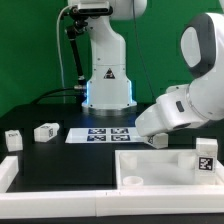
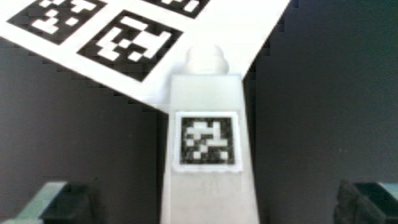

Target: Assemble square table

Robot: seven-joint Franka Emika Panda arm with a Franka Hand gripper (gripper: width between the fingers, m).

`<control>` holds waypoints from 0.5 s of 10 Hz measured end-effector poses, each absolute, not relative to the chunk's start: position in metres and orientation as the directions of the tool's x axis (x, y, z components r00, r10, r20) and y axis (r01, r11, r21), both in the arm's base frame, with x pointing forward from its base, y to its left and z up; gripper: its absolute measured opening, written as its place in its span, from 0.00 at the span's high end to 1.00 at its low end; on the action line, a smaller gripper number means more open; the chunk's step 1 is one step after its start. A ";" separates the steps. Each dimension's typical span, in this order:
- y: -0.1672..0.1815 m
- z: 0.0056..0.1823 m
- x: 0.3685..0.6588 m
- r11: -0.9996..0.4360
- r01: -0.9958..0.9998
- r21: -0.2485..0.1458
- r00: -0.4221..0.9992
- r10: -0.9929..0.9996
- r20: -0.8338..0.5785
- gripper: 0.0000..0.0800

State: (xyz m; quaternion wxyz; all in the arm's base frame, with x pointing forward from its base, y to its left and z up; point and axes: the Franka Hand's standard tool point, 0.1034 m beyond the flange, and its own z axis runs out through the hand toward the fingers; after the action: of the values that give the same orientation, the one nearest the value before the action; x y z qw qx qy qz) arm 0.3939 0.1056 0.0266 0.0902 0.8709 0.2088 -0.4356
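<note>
A short white leg (image 2: 208, 110) with a black-and-white tag lies on the dark table, lengthwise between my fingers. My gripper (image 2: 205, 203) is open: the two dark fingertips (image 2: 45, 202) stand wide on either side of the leg with dark gaps, not touching it. In the exterior view the gripper (image 1: 152, 134) is low over the table just right of the marker board (image 1: 105, 133), and the leg (image 1: 157, 141) shows as a white bit under it. The large white square panel (image 1: 160, 172) lies at the front, with a tag (image 1: 205, 158) at its right.
Two more tagged legs lie at the exterior view's left, one (image 1: 45, 131) near the marker board and one (image 1: 13, 140) further left. A plain white bar (image 1: 8, 174) sits at the front left. The robot base (image 1: 107, 85) stands behind. The marker board's corner (image 2: 125, 35) lies beside the leg's tip.
</note>
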 end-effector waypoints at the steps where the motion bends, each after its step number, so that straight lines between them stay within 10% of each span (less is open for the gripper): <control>1: 0.105 0.026 0.394 -0.897 0.442 -0.025 0.533 0.284 -0.797 0.19; 5: 0.101 0.013 0.387 -0.905 0.424 -0.006 0.529 0.253 -0.810 0.19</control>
State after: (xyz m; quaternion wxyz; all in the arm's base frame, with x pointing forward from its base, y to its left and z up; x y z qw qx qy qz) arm 0.3866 0.1006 0.0129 0.0964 0.8689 0.1948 -0.4446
